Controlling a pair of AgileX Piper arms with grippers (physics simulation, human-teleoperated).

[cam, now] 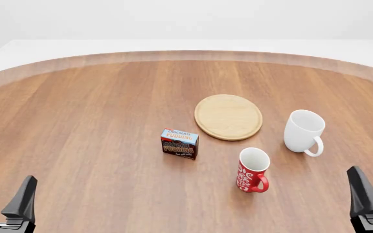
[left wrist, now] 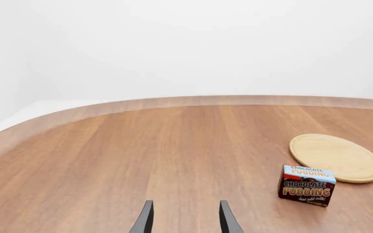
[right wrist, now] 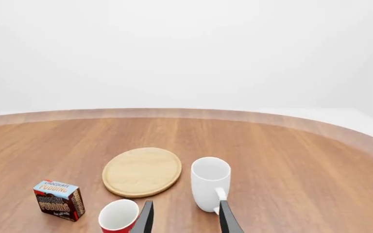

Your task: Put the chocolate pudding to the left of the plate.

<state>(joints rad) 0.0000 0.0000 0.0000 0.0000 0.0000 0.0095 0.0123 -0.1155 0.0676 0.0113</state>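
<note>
Nearby, two mugs (cam: 277, 150) (both hollow).

white mug (cam: 304, 131): upright, open top up, handle toward the near side, right part of the scene | red mug (cam: 252, 170): upright, white pattern on its side, handle to its right, nearer and left of the white mug, apart from it | surface (cam: 83, 126): brown wood grain, curved far edge

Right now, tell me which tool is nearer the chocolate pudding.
Left. The left tool sits near-left of the chocolate pudding; the right tool sits farther off, beyond the red mug.
</note>
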